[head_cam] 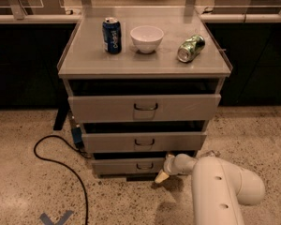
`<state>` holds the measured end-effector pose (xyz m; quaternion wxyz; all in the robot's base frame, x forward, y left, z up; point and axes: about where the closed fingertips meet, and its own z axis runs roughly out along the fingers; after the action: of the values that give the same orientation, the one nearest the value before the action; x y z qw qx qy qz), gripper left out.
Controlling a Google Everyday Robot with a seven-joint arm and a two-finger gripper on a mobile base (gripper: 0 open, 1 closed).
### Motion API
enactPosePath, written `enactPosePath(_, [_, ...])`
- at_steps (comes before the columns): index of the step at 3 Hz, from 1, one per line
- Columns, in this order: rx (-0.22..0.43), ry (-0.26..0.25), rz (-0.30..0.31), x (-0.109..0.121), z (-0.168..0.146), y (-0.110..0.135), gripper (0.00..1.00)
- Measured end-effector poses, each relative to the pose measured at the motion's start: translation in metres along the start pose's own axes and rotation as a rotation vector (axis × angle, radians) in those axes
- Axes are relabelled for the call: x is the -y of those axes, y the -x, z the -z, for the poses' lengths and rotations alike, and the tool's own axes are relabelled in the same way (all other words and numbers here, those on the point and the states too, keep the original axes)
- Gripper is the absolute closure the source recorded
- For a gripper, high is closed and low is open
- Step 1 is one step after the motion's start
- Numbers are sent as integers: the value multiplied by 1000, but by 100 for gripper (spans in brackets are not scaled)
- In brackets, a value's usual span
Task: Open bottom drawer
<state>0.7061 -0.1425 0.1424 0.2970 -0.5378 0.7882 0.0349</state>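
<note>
Bottom drawer (124,167), the shallow grey metal front lowest in the cabinet (145,63), has the cream-tipped gripper (161,176) low beside its right end, aperture not discernible, off the dark handle (144,166); a pull would likely miss or slip.

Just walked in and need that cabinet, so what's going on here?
A one-armed robot is working at the bottom drawer of the cabinet. Its gripper sits near the floor at that drawer's right end. That drawer, the middle drawer and the top drawer each show a dark gap above. A blue can, white bowl and tipped green can sit on top.
</note>
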Motion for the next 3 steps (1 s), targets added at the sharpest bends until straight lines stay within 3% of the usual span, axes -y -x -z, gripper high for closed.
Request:
enactPosePath(1, [-5,2,-6,0,2,-1,0])
enactPosePath(3, [-5,2,-6,0,2,-1,42])
